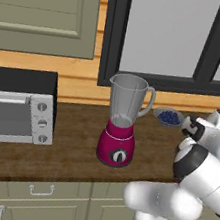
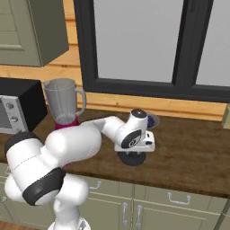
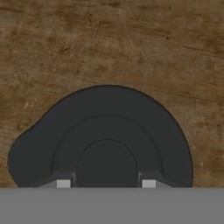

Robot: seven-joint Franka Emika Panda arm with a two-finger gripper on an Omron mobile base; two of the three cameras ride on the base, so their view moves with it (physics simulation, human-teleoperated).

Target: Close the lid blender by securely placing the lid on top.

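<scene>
Looking across the wooden worktop (image 2: 188, 152), you have the blender (image 1: 120, 129) standing well left of where the arm is working, its magenta base on the wood and its clear jar open at the top. Left of it sits the silver toaster oven (image 1: 17, 117); far and to its right is the small bowl of blueberries (image 1: 168, 117).

The lid (image 3: 105, 135) lies flat on the worktop, well apart from the blender, and the pincer (image 2: 133, 155) is low directly over it. In the hand view its 2 fingertips (image 3: 63, 183) stand one to each side of the lid's raised central knob, right against the knob's sides, so you should read the pincer as closed and gripping the knob.

Your main risks, as I judge them:

1. A shallow or off-centre close on the knob could let the lid tip or slip out on the lift.
2. The carry runs left toward a tall jar; a low path could knock the jar's rim or handle and shift the blender.
3. A tilted lid would catch on the rim and sit crooked, not secure.
4. The blueberry bowl is just beyond the wrist; a wide swing could nudge it.
</scene>
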